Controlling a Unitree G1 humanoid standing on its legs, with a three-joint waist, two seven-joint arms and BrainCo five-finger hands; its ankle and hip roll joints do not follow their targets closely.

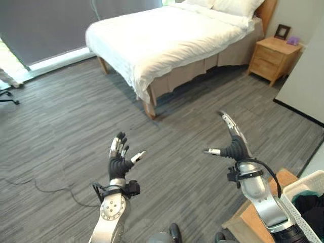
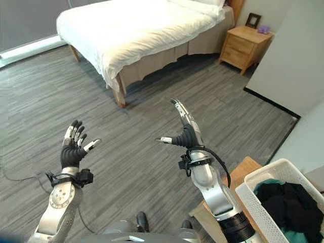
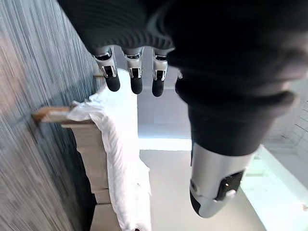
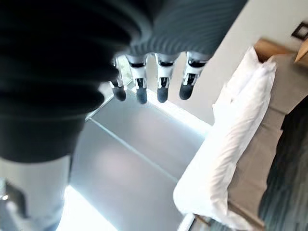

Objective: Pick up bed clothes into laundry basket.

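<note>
On the left side, the left hand [image 1: 118, 164] is held up over the grey wood floor [image 1: 61, 131]. Its fingers [image 3: 136, 79] are straight and spread, and they hold nothing. Past it, across the floor, stands the bed [image 1: 167, 40]. The bed's long side runs from its near corner, close to the middle of the floor, up and away to the right, where the white pillows [image 1: 230, 6] lie by the wall. A white sheet [image 1: 152, 45] covers the bed and hangs over its near edge. It is well apart from both hands.

To the right of the bed is a small wooden nightstand [image 1: 273, 58] with a picture frame [image 1: 282, 31] and a little purple thing [image 1: 293, 40] on top.

The right hand [image 2: 186, 136] is up in the air too, nearer the middle. Its fingers [image 4: 162, 84] are stretched out and loose, with the thumb off to one side, and they hold nothing.

At the far right, low down, a white laundry basket [image 2: 255, 212] sits on a low wooden desk [image 2: 243, 169]. In the right eye view you can look into the basket and see dark clothes [image 2: 286, 205] and something teal inside. In the left eye view you see just a corner of the basket. The left eye view shows an office chair's foot [image 1: 7, 96] at the left edge.
</note>
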